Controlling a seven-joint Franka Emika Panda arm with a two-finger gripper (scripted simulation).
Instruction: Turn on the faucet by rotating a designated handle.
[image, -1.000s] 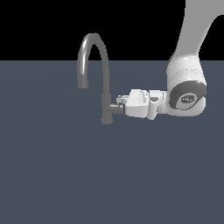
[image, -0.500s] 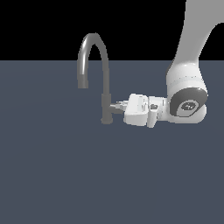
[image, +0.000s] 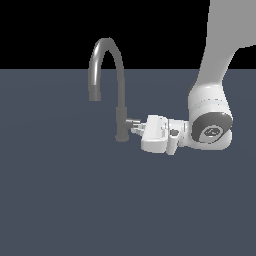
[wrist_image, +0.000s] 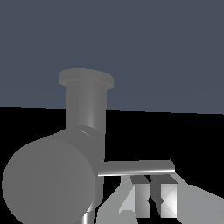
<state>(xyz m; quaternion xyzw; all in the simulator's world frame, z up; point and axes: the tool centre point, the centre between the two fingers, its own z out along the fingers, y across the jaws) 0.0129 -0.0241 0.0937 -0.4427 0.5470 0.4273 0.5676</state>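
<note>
The faucet (image: 120, 107) is a dull-grey gooseneck with a high arched spout and a slim upright stem. The handle (image: 132, 121) is a short stub sticking out of the stem toward the exterior view's right. In the wrist view the handle's round end (wrist_image: 48, 183) fills the near corner, with its thin lever pin (wrist_image: 135, 167) running sideways from it. My gripper (image: 136, 130) is level with the stub, its fingertips (wrist_image: 164, 197) close together right beside the pin. Nothing sits between the fingers; they look shut, and I cannot tell whether they touch the pin.
The faucet stands on a flat dark blue-grey surface (image: 75, 200). My white arm (image: 210, 120) comes down from the upper part of the exterior view's right. Nothing else is in view.
The hand has sunk a little and tilted, its fingertips now slightly lower beside the handle stub. The wrist has moved down. The faucet's spout has not moved.
</note>
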